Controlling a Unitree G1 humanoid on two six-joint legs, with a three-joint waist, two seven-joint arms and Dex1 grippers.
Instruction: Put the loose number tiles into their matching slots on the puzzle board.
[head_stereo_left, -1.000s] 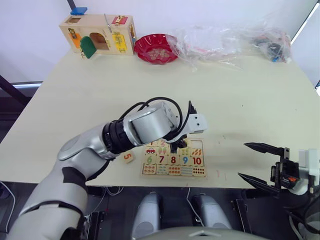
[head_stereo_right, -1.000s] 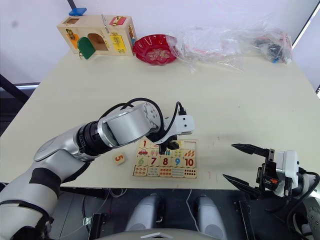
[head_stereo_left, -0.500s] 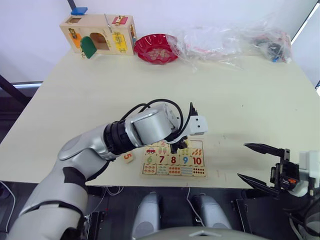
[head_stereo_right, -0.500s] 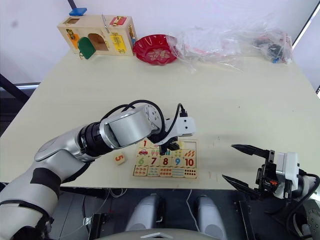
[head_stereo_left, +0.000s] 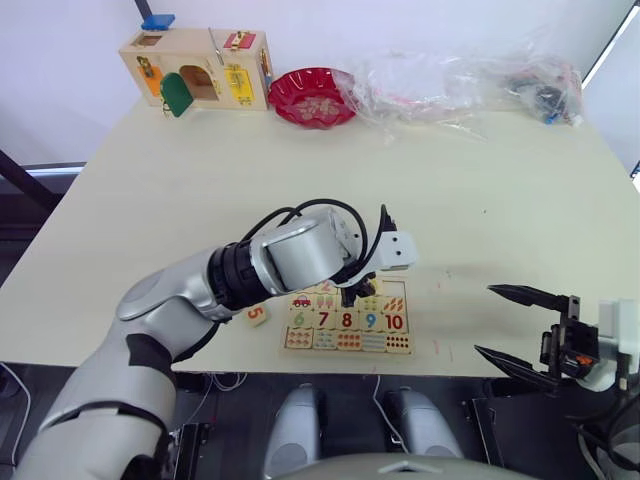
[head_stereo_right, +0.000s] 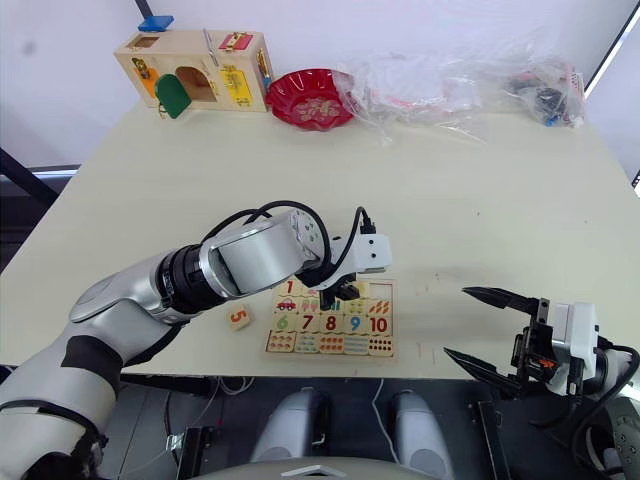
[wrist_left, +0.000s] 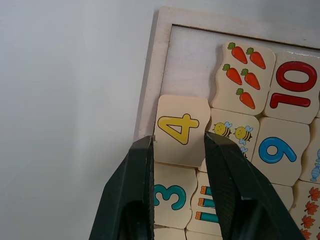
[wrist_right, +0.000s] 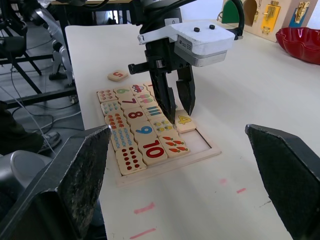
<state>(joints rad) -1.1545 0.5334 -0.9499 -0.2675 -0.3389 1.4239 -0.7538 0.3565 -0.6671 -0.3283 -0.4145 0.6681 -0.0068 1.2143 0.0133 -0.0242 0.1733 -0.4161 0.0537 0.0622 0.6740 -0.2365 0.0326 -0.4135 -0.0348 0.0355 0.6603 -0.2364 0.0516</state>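
Seating the pale-wood yellow-4 tile (wrist_left: 181, 130): my left pincer (wrist_left: 178, 150) brackets it, hardly shifted over the last second, tile askew across the pale-wood puzzle board (wrist_left: 152, 80) rim. Red-5 tile (head_stereo_left: 257, 314) waits on tabletop (head_stereo_left: 200, 180). Right pincer (head_stereo_left: 520, 325) gapes idle.

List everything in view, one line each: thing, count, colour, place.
Pale-wood puzzle board: one, near table edge, centre.
Yellow 4 tile: one, between the left gripper's fingers, resting on the board's rim.
Red 5 tile: one, loose on the table, left of the board.
Empty slot: one, pale, beside the carrot tile.
Wooden latch box: one, coloured doors, far left corner.
Red bowl: one, right of the box.
Clear plastic bags: a heap, far right.
Cream table: one.
Left gripper: black fingers, straddling the 4 tile.
Right gripper: open, off the table's right near corner.
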